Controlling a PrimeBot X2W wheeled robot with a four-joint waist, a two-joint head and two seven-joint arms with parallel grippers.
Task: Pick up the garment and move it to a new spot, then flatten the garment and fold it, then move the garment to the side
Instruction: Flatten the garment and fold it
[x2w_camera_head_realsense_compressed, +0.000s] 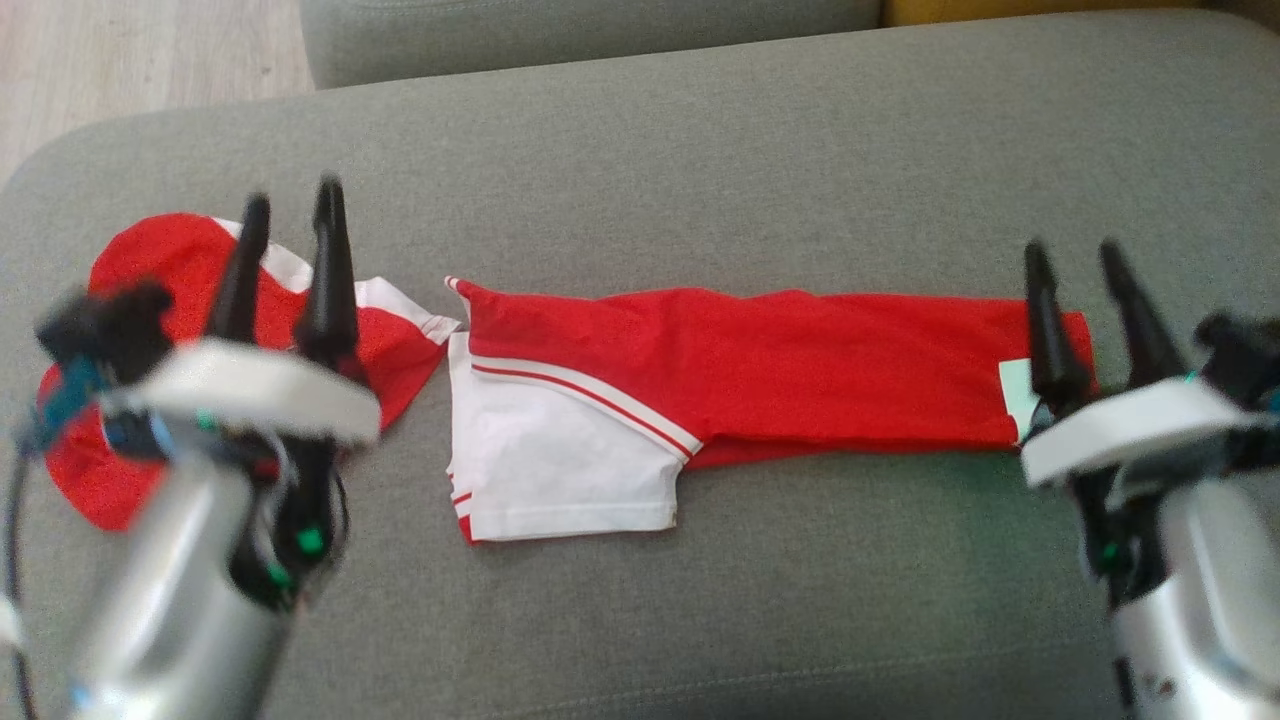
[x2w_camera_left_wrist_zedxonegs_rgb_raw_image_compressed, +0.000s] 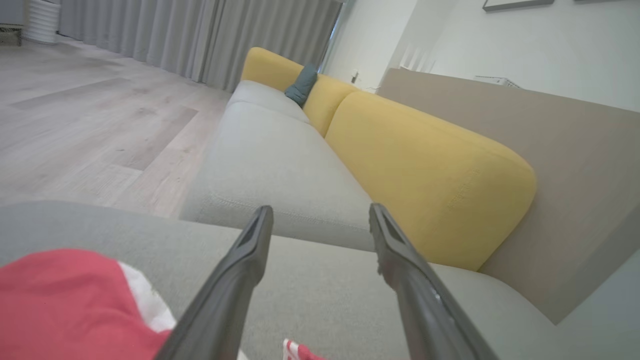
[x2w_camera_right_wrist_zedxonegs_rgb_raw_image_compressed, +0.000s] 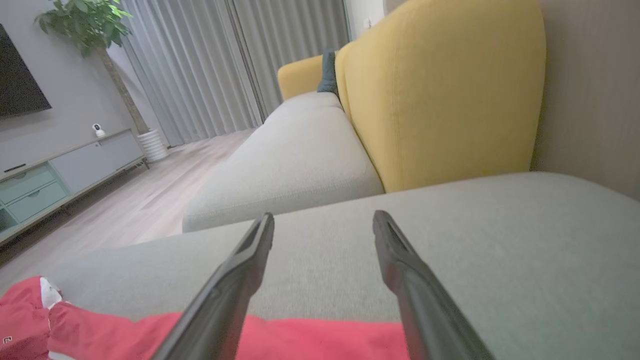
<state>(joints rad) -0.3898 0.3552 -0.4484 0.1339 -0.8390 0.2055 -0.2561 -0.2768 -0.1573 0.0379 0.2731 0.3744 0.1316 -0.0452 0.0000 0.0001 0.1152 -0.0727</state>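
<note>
A red and white garment (x2w_camera_head_realsense_compressed: 720, 370) lies folded into a long strip across the grey cushion (x2w_camera_head_realsense_compressed: 700, 180), a white sleeve panel at its left end. A second red and white piece (x2w_camera_head_realsense_compressed: 160, 270) lies bunched at the far left, under my left gripper (x2w_camera_head_realsense_compressed: 290, 215). That gripper is open and holds nothing; its view shows the red cloth (x2w_camera_left_wrist_zedxonegs_rgb_raw_image_compressed: 60, 305) low at the left. My right gripper (x2w_camera_head_realsense_compressed: 1075, 265) stands open over the strip's right end, beside a pale tag (x2w_camera_head_realsense_compressed: 1018, 392). Red fabric (x2w_camera_right_wrist_zedxonegs_rgb_raw_image_compressed: 310, 342) runs along the bottom of the right wrist view, below the open right gripper (x2w_camera_right_wrist_zedxonegs_rgb_raw_image_compressed: 322, 222).
A second grey seat cushion (x2w_camera_left_wrist_zedxonegs_rgb_raw_image_compressed: 270, 160) and yellow back cushions (x2w_camera_left_wrist_zedxonegs_rgb_raw_image_compressed: 430, 170) lie beyond the one in use. Wooden floor (x2w_camera_left_wrist_zedxonegs_rgb_raw_image_compressed: 75, 125) borders the sofa on the left. A dark small pillow (x2w_camera_left_wrist_zedxonegs_rgb_raw_image_compressed: 301, 85) sits far back. A TV cabinet (x2w_camera_right_wrist_zedxonegs_rgb_raw_image_compressed: 60, 175) and plant (x2w_camera_right_wrist_zedxonegs_rgb_raw_image_compressed: 80, 25) stand across the room.
</note>
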